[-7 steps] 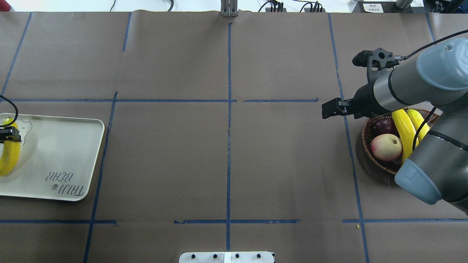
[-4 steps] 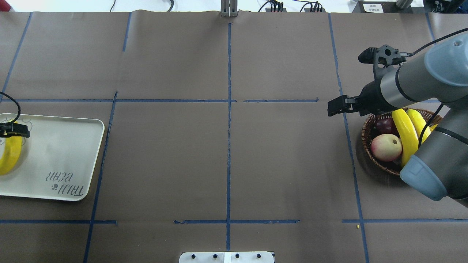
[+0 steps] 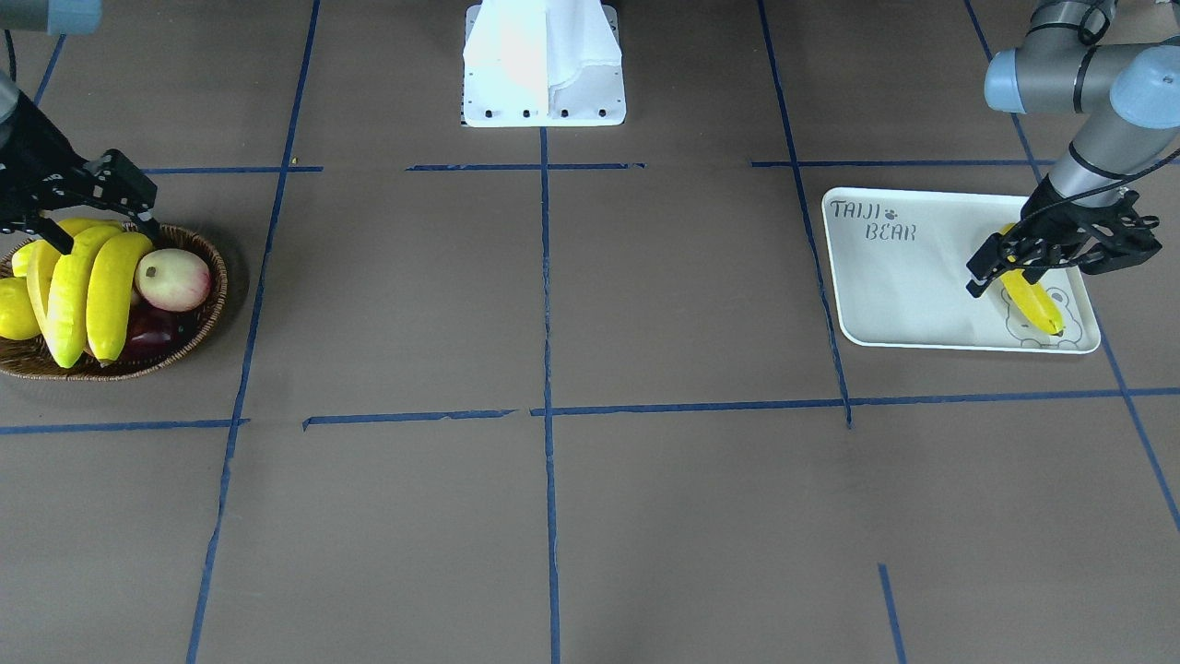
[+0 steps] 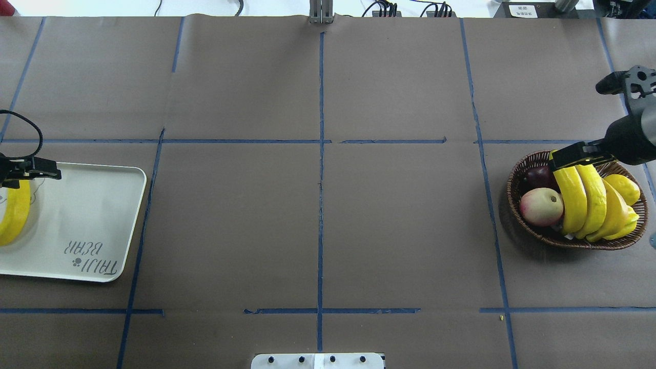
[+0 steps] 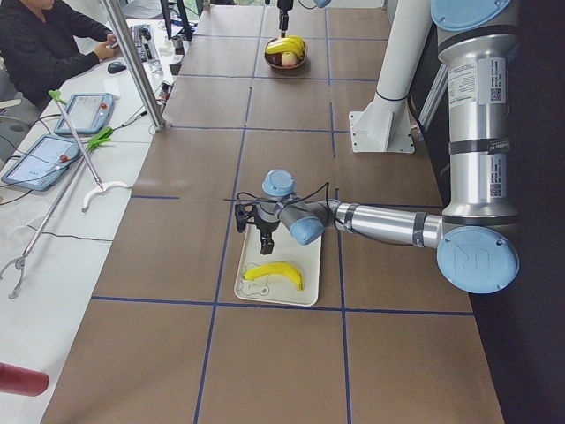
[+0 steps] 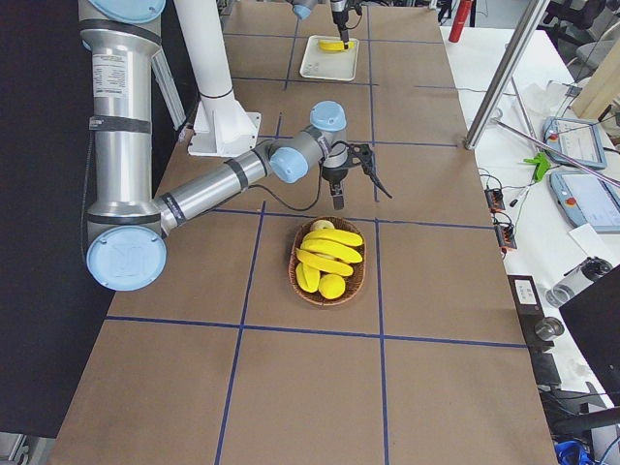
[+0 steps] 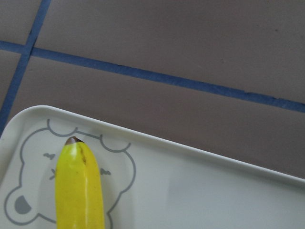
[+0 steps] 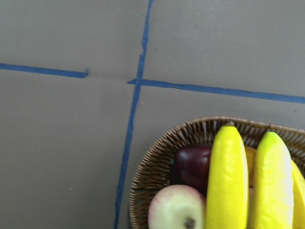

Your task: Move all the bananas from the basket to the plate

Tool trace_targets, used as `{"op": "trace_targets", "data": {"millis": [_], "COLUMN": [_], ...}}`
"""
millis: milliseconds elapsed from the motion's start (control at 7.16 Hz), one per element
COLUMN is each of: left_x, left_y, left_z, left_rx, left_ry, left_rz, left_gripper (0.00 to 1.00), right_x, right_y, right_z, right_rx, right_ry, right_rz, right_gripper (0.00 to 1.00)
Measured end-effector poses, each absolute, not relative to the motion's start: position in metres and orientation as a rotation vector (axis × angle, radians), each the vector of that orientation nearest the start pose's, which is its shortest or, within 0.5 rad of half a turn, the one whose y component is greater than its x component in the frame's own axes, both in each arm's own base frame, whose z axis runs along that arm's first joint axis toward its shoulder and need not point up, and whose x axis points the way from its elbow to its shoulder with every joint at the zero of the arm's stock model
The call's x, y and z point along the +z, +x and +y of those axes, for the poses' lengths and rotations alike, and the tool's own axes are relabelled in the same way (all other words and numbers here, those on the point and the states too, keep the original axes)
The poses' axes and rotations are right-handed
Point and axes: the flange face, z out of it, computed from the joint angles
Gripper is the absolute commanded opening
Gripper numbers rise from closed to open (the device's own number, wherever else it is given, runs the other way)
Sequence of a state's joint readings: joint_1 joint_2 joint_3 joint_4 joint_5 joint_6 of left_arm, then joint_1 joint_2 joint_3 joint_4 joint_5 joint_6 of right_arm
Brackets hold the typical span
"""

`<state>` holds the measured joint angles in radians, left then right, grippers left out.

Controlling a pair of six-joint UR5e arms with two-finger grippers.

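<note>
- Yellow on white: one banana (image 4: 15, 212) lies flat on the plate (image 4: 92, 225), across the printed bear face and at the end away from the "TAIJI BEAR" lettering.
- I see the left gripper (image 3: 1060, 254) hanging directly above that banana, fingers spread wide and clear of the fruit. I judge this a finished release: with the claw spread, the arm can lift away without dragging the banana along.
- Three bananas (image 4: 571, 202) lie in the basket (image 8: 157, 167), side by side and touching. They rest on top of the other contents, so they can be reached from above.
- The basket also holds a pink-white apple (image 4: 540, 206), a dark red fruit (image 4: 538, 177) and stubby yellow fruit (image 4: 626, 187). I treat these as non-task items.
- The right gripper (image 4: 579, 154) hovers above the basket, apart from the bananas, claw spread and holding nothing. Its exact footing over the basket I cannot fix from these views.
- Its fingers open across the bananas' length, which I judge correct for closing on a banana's two sides.
- Progress, by my count: one banana delivered, three to go.
- Caution: the bananas are packed tight and smooth-skinned, so a finger may land on a neighbour or slip. The banana beside the apple looks the most accessible.
</note>
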<state>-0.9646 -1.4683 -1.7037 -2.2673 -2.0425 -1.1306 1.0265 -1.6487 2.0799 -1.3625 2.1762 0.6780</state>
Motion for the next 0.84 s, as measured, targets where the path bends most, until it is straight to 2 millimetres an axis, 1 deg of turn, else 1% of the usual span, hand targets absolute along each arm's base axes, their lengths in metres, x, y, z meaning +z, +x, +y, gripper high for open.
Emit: {"op": "trace_targets", "data": {"millis": [140, 279, 419, 558, 838], "left_x": [0.564, 0.555, 0.549, 0.545, 0.54], "left_y": [0.206, 0.21, 0.212, 0.215, 0.219], "left_z": [-0.45, -0.453, -0.456, -0.458, -0.463], "left_rx": [-0.347, -0.374, -0.39, -0.395, -0.396], "left_ry": [0.106, 0.099, 0.096, 0.095, 0.097], "left_rz": [0.86, 0.877, 0.889, 0.896, 0.905], "left_gripper": [1.0, 1.0, 1.0, 1.0, 1.0], "right_x": [0.446, 0.459, 0.471, 0.483, 0.503], "right_y": [-0.158, -0.153, -0.151, -0.15, -0.154], "right_z": [-0.421, -0.419, -0.416, -0.415, -0.416], "right_rx": [-0.058, -0.048, -0.042, -0.038, -0.049], "right_ry": [0.156, 0.142, 0.126, 0.107, 0.078], "right_rz": [-0.811, -0.79, -0.774, -0.76, -0.74], "right_gripper": [0.8, 0.69, 0.61, 0.59, 0.6]}}
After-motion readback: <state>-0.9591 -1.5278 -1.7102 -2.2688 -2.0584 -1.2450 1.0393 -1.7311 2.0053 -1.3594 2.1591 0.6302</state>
